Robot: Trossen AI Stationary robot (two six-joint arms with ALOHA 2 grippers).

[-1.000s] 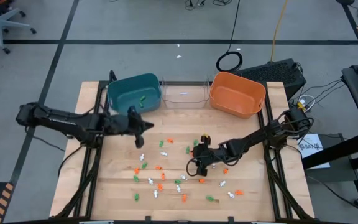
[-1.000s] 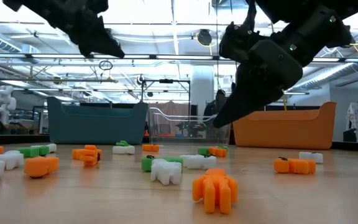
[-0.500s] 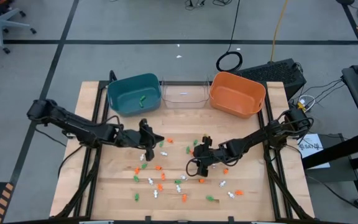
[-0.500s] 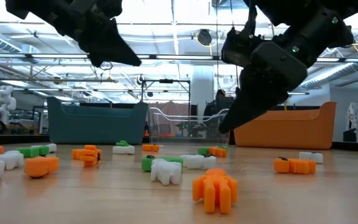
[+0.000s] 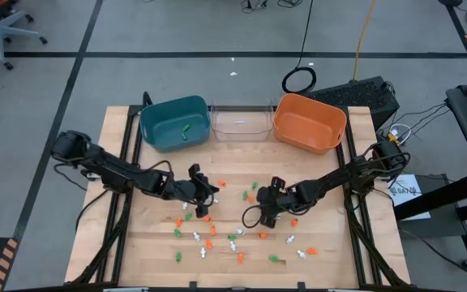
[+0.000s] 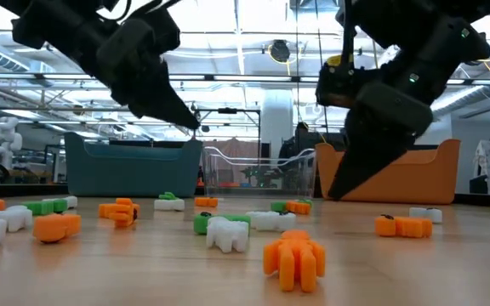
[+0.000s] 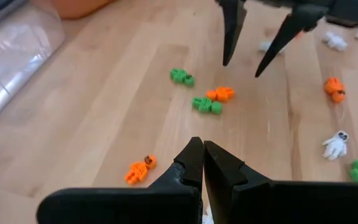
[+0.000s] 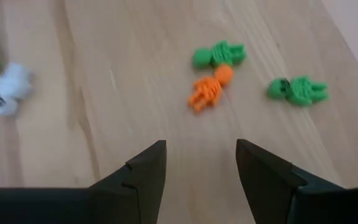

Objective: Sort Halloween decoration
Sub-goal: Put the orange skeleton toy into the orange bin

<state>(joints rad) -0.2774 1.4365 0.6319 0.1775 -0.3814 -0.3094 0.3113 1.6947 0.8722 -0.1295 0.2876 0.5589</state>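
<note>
**Trinket field and gripper positions**

Across the wooden table point(image 5: 144, 243), on the side of the bins nearer the arms' bases, lies the Halloween decoration point(image 5: 209, 242): small orange, green and white trinkets scattered loose on the boards. Two green trinkets lie inside the teal bin point(image 5: 174, 122). The clear bin point(image 5: 239, 124) stands just beside the teal bin, and the orange bin point(image 5: 310, 122) stands on the clear bin's other side.

The left gripper point(image 5: 203, 197) hangs over the trinkets nearest the teal bin, fingers pressed together with nothing between them; its wrist view shows an orange trinket point(image 7: 138, 168) just ahead of the closed tips. The right gripper point(image 5: 264, 212) hangs over the trinkets nearer the orange bin, fingers partly open and holding nothing. Its wrist view shows an orange skeleton figure point(image 8: 207, 89) touching a green figure point(image 8: 219, 53) on bare wood beyond the fingertips.
</note>
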